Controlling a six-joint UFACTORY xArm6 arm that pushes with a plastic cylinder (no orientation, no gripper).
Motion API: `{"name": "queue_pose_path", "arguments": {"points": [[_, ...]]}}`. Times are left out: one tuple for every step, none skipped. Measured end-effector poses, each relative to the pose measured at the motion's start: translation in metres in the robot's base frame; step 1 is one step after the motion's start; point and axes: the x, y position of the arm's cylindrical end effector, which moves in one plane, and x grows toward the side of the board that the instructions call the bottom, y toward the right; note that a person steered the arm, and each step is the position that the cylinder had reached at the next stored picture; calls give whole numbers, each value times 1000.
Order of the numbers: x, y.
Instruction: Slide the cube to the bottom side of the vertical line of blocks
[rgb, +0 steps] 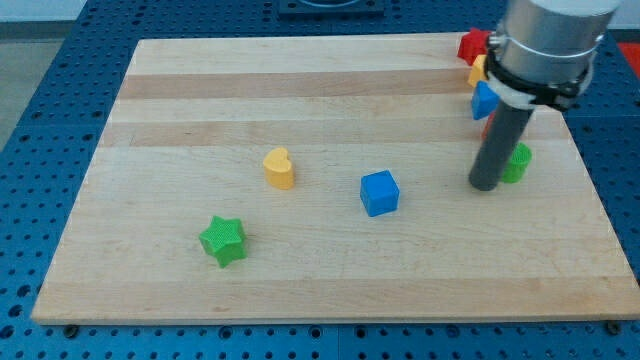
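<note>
The blue cube (379, 192) lies on the wooden board (300, 90), right of centre. My tip (486, 186) rests on the board to the cube's right, about a hundred pixels away, touching or just beside a green block (519, 162). Above that green block a line of blocks runs up the view's right: a red sliver (487, 127) mostly hidden by the rod, a blue block (484, 101), a yellow block (478, 71) and a red block (471, 45) near the board's top edge. The arm hides parts of this line.
A yellow heart-shaped block (279, 168) lies left of the cube. A green star (223, 240) lies toward the view's bottom left. The board sits on a blue perforated table (40, 150).
</note>
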Motion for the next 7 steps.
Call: {"name": "queue_pose_path", "arguments": {"points": [[-53,-38],[-75,-106],[-84,-187],[-85,-243],[-59,-291],[-35,-305],[-35,-275]]}}
